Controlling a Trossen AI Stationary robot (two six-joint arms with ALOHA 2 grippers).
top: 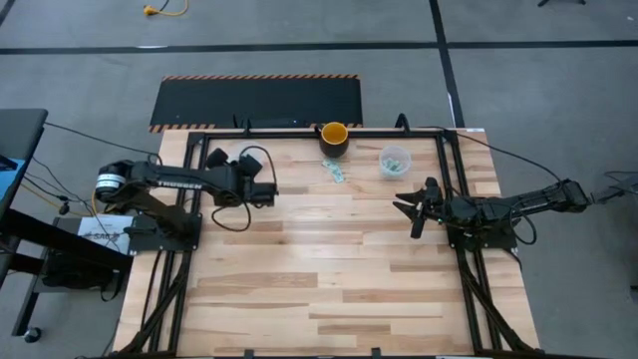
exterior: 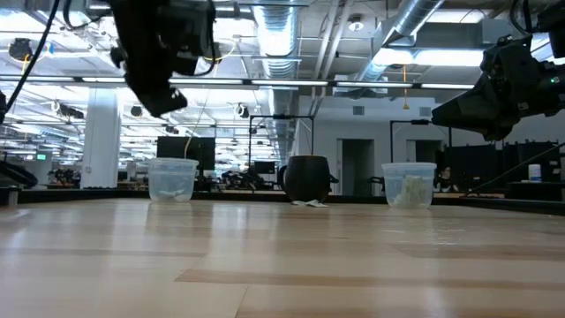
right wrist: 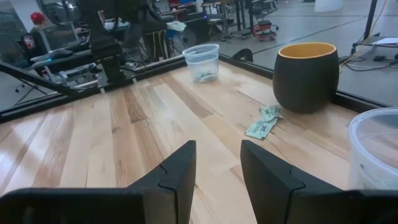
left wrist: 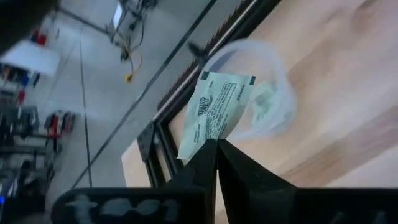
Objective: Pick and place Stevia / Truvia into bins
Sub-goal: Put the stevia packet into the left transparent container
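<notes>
Left claw [left wrist: 217, 144]: clamped on one sachet [left wrist: 214, 112], above the clear cup [left wrist: 261, 87].
Right claw [right wrist: 216, 163]: apart, empty, waiting mid-right.
Handling: sachet looks light, floppy; pinch an edge.

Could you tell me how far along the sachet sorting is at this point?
Done: both clear cups already hold sachets. In hand: the left hand, shut on a sachet, hangs above the far cup. Left: a few loose sachets by the dark cup; the right hand waits open.
</notes>
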